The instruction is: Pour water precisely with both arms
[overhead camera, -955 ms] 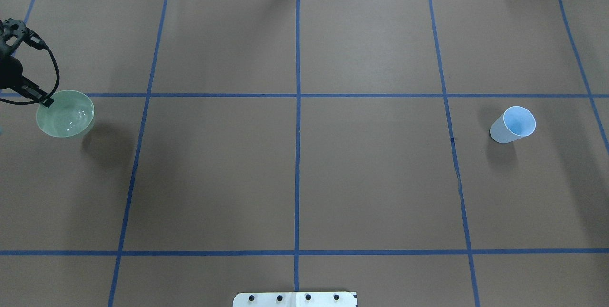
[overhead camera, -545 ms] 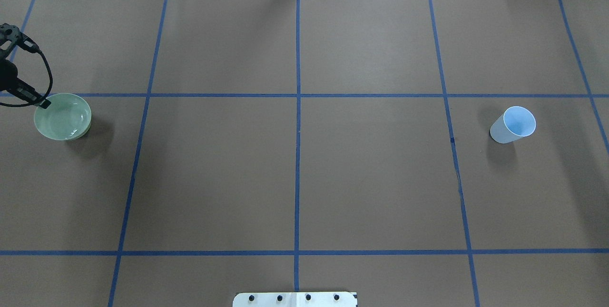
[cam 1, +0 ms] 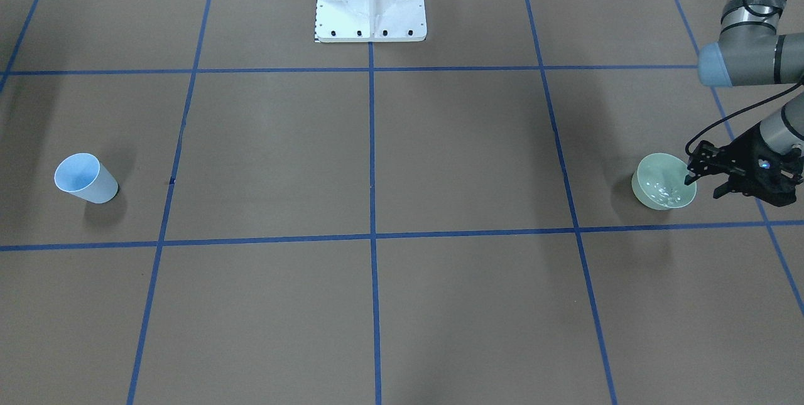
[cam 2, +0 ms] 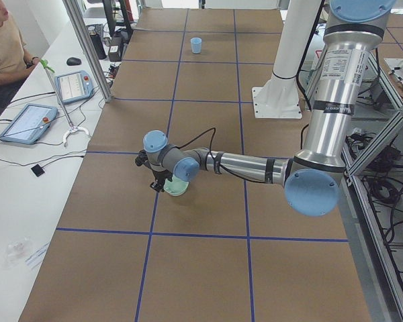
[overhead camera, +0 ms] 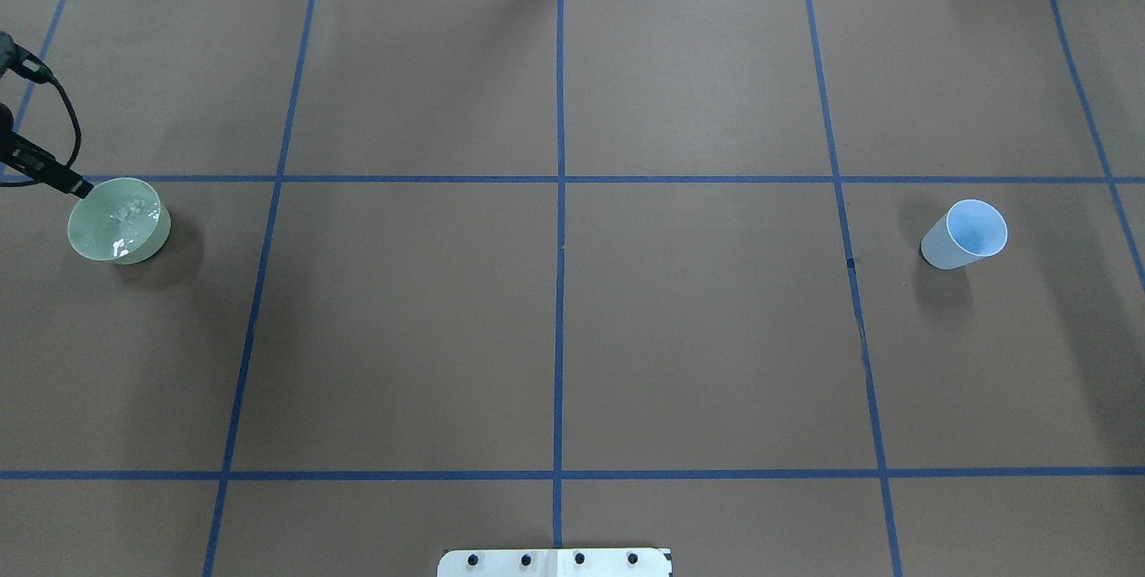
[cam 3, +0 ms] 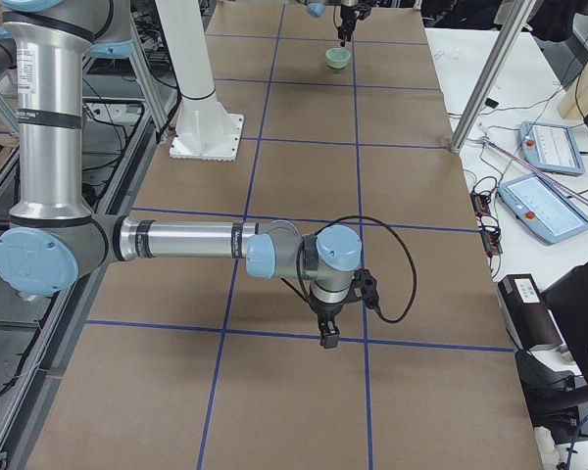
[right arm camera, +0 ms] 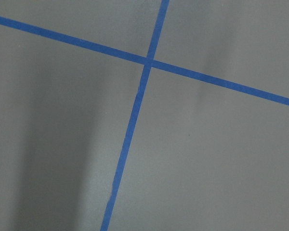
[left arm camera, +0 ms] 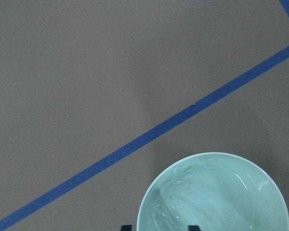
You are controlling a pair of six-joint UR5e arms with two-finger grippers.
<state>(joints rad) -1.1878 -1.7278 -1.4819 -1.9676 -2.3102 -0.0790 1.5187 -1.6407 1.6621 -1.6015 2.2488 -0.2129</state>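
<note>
Water (overhead camera: 125, 212) sits in a pale green bowl (overhead camera: 159, 242) on the desk (overhead camera: 555, 335), far on the robot's left. Blue cup (overhead camera: 966, 234) stands well apart, far right.

Left end effector (left arm camera: 160, 227): fingertips apart, astride the bowl rim, one inside and one outside, gap wider than the wall. Right end effector (cam 3: 328, 339): hangs over the desk, state cannot be told.

Judgement: bowl rigid, smooth, probably slippery. Water sloshes, so grip the rim firmly and tilt slowly.

No readable writing on bowl or cup.
</note>
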